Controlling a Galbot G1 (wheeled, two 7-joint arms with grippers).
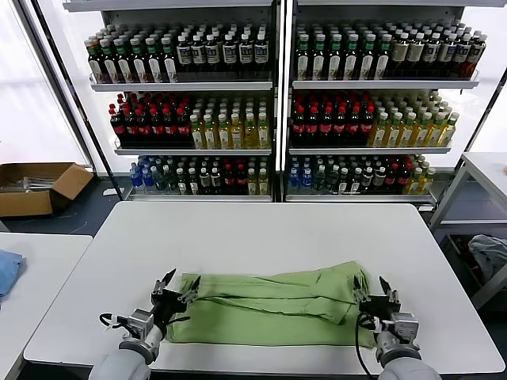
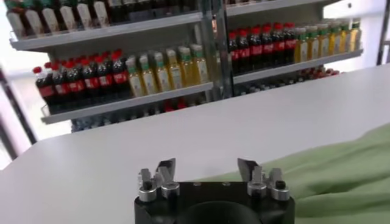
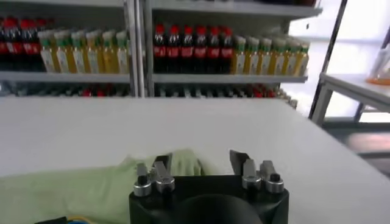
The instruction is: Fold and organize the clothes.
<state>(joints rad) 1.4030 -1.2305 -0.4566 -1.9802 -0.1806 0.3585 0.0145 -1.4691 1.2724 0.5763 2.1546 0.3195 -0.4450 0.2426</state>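
From the head view, one light green shirt (image 1: 273,305) lies folded into a long band across the near part of the white table (image 1: 261,229); the left gripper (image 1: 173,286) stands at its left end and the right gripper (image 1: 378,294) at its right end, both spread wide and holding nothing. Behind the table two shelving units (image 1: 277,95) carry three rows each of bottled drinks; a cardboard box (image 1: 36,188) sits on the floor to the left; a bright blue cloth (image 1: 8,269) lies on a second table at the left edge; a grey-blue garment (image 1: 489,255) rests off to the right.

In the left wrist view, the left gripper (image 2: 208,171) is wide open over bare tabletop (image 2: 183,140), the green shirt (image 2: 341,170) just beside it; bottle shelves (image 2: 122,79) fill the background.

In the right wrist view, the right gripper (image 3: 201,163) is wide open with the shirt's edge (image 3: 79,182) beneath and beside it; the table (image 3: 183,128) stretches ahead toward the bottles (image 3: 183,52); a second table (image 3: 350,85) stands off at the side.
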